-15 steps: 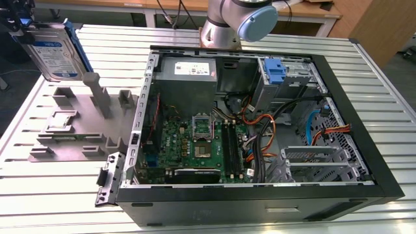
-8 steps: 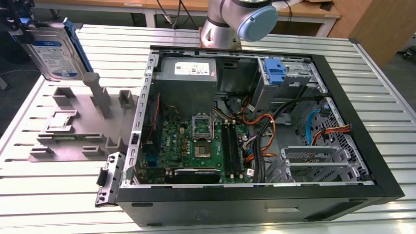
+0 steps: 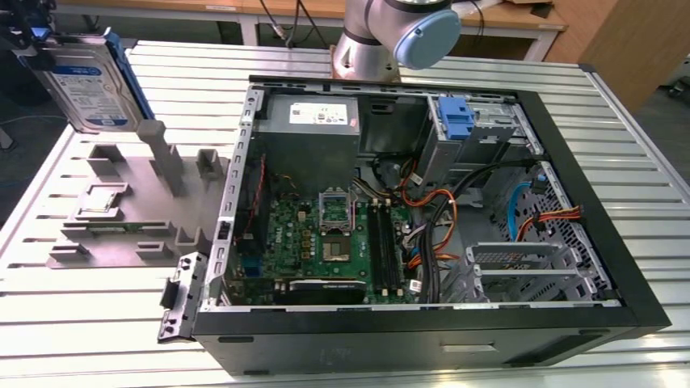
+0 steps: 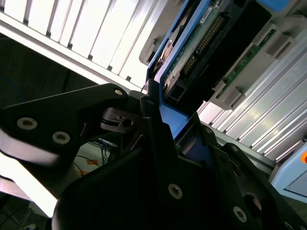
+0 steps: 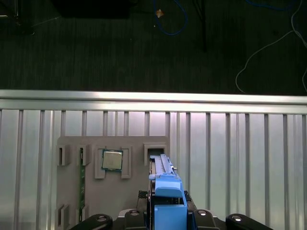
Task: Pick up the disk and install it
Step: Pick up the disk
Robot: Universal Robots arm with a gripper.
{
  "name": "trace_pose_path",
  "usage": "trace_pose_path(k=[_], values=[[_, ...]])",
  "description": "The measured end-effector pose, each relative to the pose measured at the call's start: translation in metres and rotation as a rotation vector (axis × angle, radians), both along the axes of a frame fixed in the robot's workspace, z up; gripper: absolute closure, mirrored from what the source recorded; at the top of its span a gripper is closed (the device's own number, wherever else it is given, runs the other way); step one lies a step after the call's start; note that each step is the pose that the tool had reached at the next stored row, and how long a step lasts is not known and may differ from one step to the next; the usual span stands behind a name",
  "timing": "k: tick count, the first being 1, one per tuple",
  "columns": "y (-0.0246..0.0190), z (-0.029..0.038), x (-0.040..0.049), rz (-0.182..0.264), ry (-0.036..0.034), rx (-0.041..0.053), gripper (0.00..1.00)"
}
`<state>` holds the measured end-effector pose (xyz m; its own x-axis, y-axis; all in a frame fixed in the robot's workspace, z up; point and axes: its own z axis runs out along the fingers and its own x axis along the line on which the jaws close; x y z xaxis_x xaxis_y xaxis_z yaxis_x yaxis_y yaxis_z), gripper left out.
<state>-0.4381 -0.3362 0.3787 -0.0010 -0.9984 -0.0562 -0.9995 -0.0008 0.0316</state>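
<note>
The disk [image 3: 89, 81], a silver-grey drive with a white-and-blue label in a bright blue carrier, hangs upright and slightly tilted at the far end of the exterior view's left. Its label faces the camera, and its lower edge appears clear of the grey fixture tray [image 3: 119, 218] beneath it. The gripper [image 4: 170, 120] is clenched on the disk's upper edge. In the second wrist view its black fingers [image 4: 151, 105] press the blue frame from either side, with the drive's green circuit board and connector showing beyond them. In the first wrist view the carrier stands over an empty slot [image 5: 156, 152] in the tray, near a processor chip [image 5: 112, 159] seated in its own pocket. The tray lies on the slatted metal table [image 3: 97, 323], just beside the open computer case [image 3: 431, 347], which takes the middle and the exterior view's right. Inside it, the motherboard [image 3: 323, 242] lies toward the left. A bare blue bracket [image 3: 458, 121] sits on top of the bay at the case's back edge, right of the middle, near the arm's base [image 3: 372, 40]. The pick-up looks done and the installing is not yet begun, so the step in hand appears to be the carry. The next move, on this showing, calls for a firm hold, clearance over the case wall and the loose cables [image 3: 431, 218], and the carrier squared to a free bay
</note>
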Motion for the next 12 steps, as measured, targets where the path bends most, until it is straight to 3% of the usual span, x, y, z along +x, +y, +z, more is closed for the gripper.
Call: trace_pose_path(k=[12], values=[[0.0000,0.0058,0.0000,0.000,0.0001,-0.0001,0.64]])
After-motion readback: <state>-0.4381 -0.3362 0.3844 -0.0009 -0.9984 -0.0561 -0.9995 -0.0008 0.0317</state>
